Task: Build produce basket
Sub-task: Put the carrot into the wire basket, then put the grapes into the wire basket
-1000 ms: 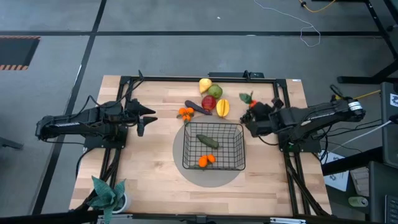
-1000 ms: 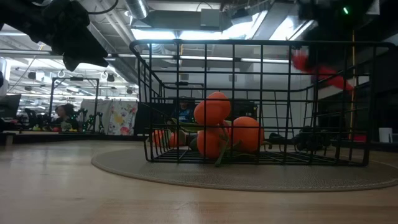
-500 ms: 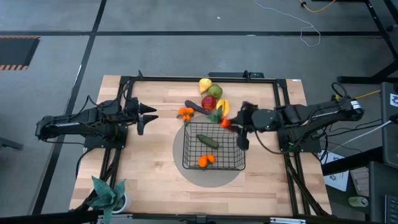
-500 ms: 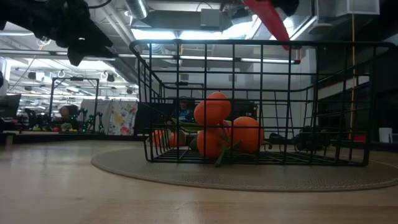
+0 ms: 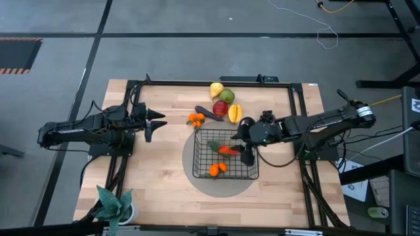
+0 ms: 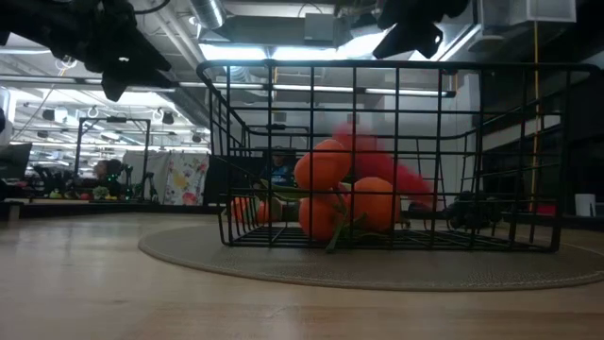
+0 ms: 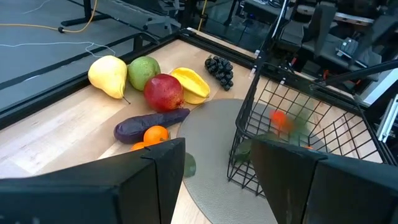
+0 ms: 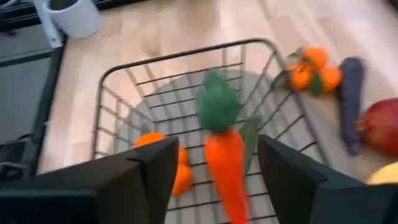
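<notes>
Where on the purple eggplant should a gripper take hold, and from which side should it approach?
Grip the eggplant across its narrow middle, coming straight down from above. It lies flat on the table, long and slim, so fingers can close across its width. The small oranges sit against one long side and the red apple is close on the other, so there is probably little room for the fingers.

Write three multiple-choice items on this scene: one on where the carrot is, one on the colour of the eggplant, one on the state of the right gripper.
1. Where is the carrot?
A. On the bare table
B. Within the basket
C. Beside the pear

2. What colour is the eggplant?
A. Purple
B. Yellow
C. White

3. How is the right gripper?
A. Shut on an orange
B. Out of view
C. Open above the basket

Answers: 1 B, the high view shows it inside the wire walls. 2 A, the left wrist view shows it purple. 3 C, its fingers stand apart, carrot between and below them.
</notes>
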Controlling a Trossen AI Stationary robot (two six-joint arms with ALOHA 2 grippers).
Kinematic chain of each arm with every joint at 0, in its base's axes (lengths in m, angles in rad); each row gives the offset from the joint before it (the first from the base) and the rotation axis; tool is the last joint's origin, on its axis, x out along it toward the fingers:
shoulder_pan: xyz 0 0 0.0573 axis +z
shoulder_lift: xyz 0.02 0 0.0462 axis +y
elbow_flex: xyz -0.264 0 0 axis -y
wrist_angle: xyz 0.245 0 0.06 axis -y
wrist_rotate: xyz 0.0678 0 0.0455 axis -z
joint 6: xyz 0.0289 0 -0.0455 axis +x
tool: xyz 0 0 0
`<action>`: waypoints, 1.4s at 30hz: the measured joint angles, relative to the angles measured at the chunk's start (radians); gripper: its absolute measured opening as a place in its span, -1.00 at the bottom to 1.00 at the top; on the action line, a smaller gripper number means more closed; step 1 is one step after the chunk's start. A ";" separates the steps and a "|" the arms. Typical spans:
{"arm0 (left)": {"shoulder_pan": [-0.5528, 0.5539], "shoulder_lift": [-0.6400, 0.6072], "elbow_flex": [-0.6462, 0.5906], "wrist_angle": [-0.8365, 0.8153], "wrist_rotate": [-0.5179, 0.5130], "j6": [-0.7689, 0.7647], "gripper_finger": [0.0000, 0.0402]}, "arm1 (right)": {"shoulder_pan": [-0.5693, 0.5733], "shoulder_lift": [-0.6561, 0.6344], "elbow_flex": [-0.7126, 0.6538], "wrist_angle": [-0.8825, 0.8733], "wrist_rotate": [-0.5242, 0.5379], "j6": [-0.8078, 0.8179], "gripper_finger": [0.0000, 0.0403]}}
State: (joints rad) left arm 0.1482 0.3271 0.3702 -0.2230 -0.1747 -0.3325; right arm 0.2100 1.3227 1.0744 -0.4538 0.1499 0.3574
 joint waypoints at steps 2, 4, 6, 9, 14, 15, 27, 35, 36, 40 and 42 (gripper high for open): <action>0.000 0.000 0.000 0.000 0.000 0.000 -0.14 | 0.000 0.000 0.000 0.000 -0.014 0.005 0.12; 0.000 0.000 0.000 0.000 0.000 -0.001 -0.14 | 0.000 -0.008 0.000 0.000 -0.014 0.005 0.16; 0.000 0.000 0.000 0.000 0.000 -0.001 -0.14 | -0.004 -0.022 0.000 0.002 -0.008 0.004 0.17; 0.000 0.000 0.000 -0.001 0.000 -0.002 -0.14 | -0.010 -0.049 0.000 -0.004 0.043 -0.002 0.17; 0.000 0.000 0.000 -0.001 0.000 -0.001 -0.14 | -0.011 -0.116 0.000 -0.094 0.229 -0.051 0.13; 0.000 0.000 0.000 -0.001 0.000 -0.001 -0.14 | -0.012 -0.128 0.000 -0.132 0.268 -0.051 0.13; 0.000 0.000 0.000 0.000 0.000 -0.003 -0.14 | -0.117 -0.152 0.000 -0.607 0.524 0.241 0.11; 0.000 0.000 0.000 0.000 0.000 -0.005 -0.14 | -0.218 -0.152 -0.040 -0.678 0.530 0.319 0.11; 0.000 0.000 0.000 0.000 0.000 -0.005 -0.14 | -0.233 -0.152 -0.055 -0.666 0.530 0.318 0.11; 0.000 0.000 0.000 0.000 0.000 -0.005 -0.14 | -0.316 -0.152 -0.125 -0.639 0.528 0.322 0.11; 0.000 0.000 0.000 0.000 0.000 -0.006 -0.14 | -0.368 -0.152 -0.162 -0.615 0.497 0.321 0.11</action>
State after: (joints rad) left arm 0.1482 0.3271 0.3702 -0.2234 -0.1749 -0.3382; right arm -0.1576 1.1709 0.9123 -1.0689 0.6471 0.6787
